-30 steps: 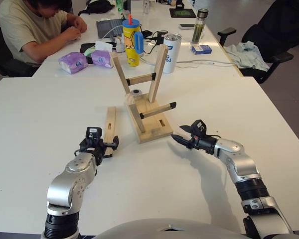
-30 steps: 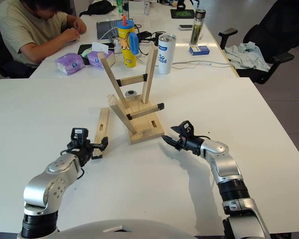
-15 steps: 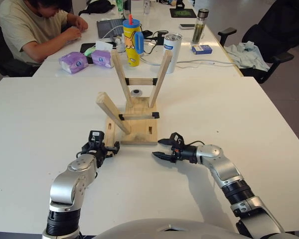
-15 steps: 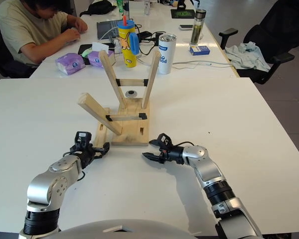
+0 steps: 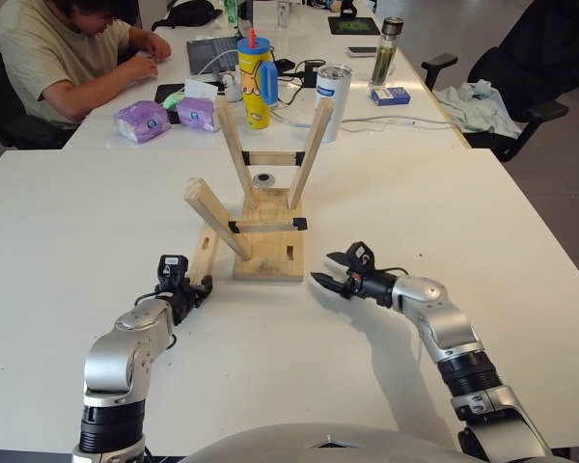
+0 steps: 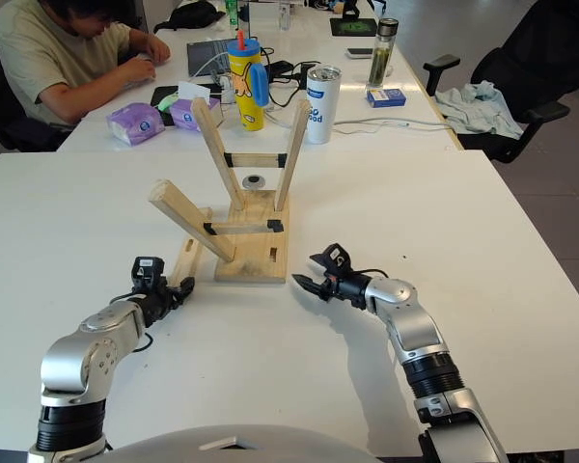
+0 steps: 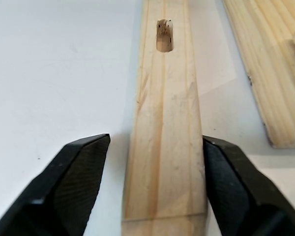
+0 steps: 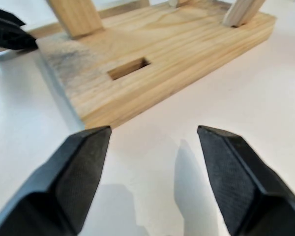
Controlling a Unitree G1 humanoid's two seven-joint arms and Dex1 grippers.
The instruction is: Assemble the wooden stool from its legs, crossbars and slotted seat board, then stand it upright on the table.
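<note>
Wooden stool, part-built, lying inverted; seat board flat on the table, underside up.

Fitted: 2 far legs standing at the board's far end, joined by 1 crossbar; a 3rd leg rising from the board's near left part and leaning out leftward, holding one end of a 2nd crossbar, its other end free.

Outstanding: 1 loose leg lying flat just beside the board's left edge; 1 open slot in the board's near right part, probably its socket.

Tools: left gripper at the loose leg's near end, jaws spread to either side of it, not clamped; right gripper just off the board's near right edge, jaws spread, empty.

Estimate: 3 of 4 legs in; remaining work is to seat the last leg, square the leaning one and turn the stool upright.
</note>
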